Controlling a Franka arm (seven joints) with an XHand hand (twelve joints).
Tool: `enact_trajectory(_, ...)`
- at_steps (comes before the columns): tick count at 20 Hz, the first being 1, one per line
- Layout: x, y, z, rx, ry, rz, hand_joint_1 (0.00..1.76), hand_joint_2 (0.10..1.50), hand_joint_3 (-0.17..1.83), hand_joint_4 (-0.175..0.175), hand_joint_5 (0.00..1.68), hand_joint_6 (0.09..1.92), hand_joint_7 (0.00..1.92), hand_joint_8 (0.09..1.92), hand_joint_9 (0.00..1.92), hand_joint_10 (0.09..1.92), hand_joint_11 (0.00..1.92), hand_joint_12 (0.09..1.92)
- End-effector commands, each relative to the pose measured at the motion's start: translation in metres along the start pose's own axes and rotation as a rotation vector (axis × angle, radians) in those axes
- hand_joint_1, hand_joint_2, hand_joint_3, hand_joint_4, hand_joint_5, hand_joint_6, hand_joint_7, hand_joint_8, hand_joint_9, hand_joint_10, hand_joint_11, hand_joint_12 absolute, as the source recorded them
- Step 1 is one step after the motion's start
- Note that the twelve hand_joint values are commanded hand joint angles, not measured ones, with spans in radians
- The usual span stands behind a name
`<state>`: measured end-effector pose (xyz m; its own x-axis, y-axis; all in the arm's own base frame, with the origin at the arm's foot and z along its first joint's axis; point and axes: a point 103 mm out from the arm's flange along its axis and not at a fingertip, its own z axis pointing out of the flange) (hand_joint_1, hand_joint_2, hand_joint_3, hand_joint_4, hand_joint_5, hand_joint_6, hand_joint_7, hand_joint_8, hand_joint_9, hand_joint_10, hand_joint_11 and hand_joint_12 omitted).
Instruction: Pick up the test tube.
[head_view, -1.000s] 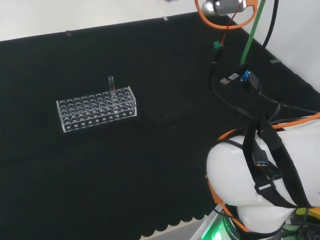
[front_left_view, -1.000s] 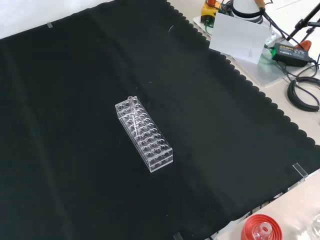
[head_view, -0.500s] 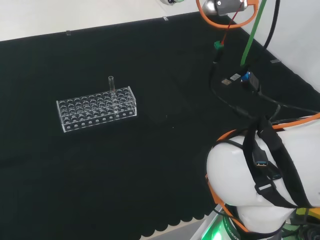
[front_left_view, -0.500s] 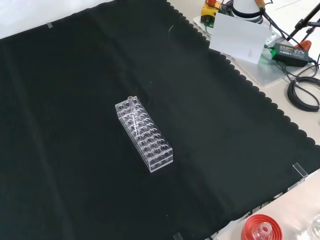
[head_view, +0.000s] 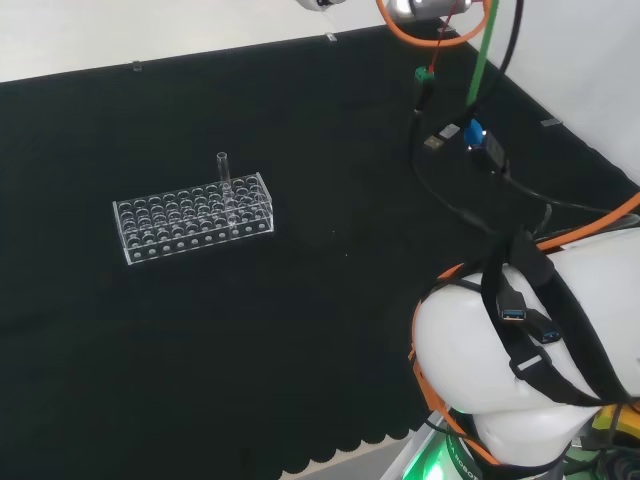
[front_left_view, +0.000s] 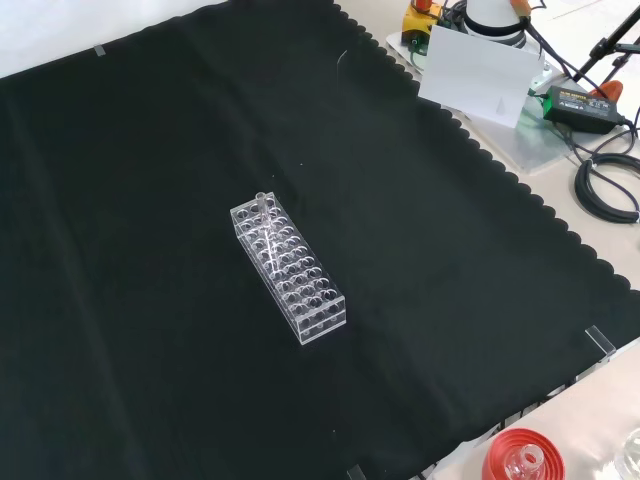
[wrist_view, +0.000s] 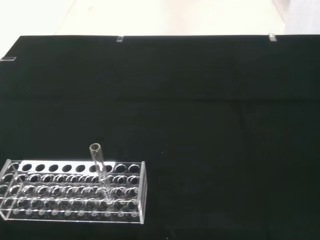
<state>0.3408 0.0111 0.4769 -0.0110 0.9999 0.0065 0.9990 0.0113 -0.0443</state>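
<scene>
A clear test tube (head_view: 222, 168) stands upright in a clear plastic rack (head_view: 190, 220) on the black cloth, left of centre in the head view. It sits in a hole near the rack's far right corner and rises well above the rack's top. In the front view the tube (front_left_view: 263, 203) is at the far end of the rack (front_left_view: 292, 272), near the cloth's middle. The wrist view looks down on the tube (wrist_view: 98, 161) and the rack (wrist_view: 75, 192) from some way off, with nothing touching them.
The arm's white link (head_view: 500, 375), with black straps and orange, green and black cables (head_view: 470, 140), stands at the head view's right. Beyond the cloth's scalloped edge, the front view shows a white card (front_left_view: 480, 72), a power adapter (front_left_view: 575, 100) and a red ribbed stand (front_left_view: 520, 458).
In the head view the arm's upper part and its cables have shifted a little to the left and up. The rack and the tube have not moved.
</scene>
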Motion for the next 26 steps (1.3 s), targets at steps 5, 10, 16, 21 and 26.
enact_trajectory(5,0.018,0.055,0.015,0.065,0.112,-0.099,0.61,0.81,0.37,-0.076,0.21,0.12,0.19,0.87,0.23,0.96,0.04,1.56)
enact_trajectory(10,0.023,0.074,0.024,0.098,0.153,-0.139,0.68,0.79,0.35,-0.073,0.22,0.11,0.19,0.87,0.23,0.96,0.03,1.56)
enact_trajectory(16,0.026,0.100,0.044,0.203,0.273,-0.187,0.74,0.78,0.34,-0.070,0.23,0.11,0.20,0.88,0.23,0.96,0.03,1.56)
enact_trajectory(21,0.030,0.118,0.059,0.244,0.279,-0.206,0.75,0.78,0.35,-0.070,0.24,0.11,0.21,0.88,0.24,0.96,0.03,1.56)
enact_trajectory(26,0.038,0.133,0.071,0.273,0.267,-0.222,0.75,0.78,0.35,-0.070,0.24,0.11,0.22,0.87,0.24,0.96,0.03,1.56)
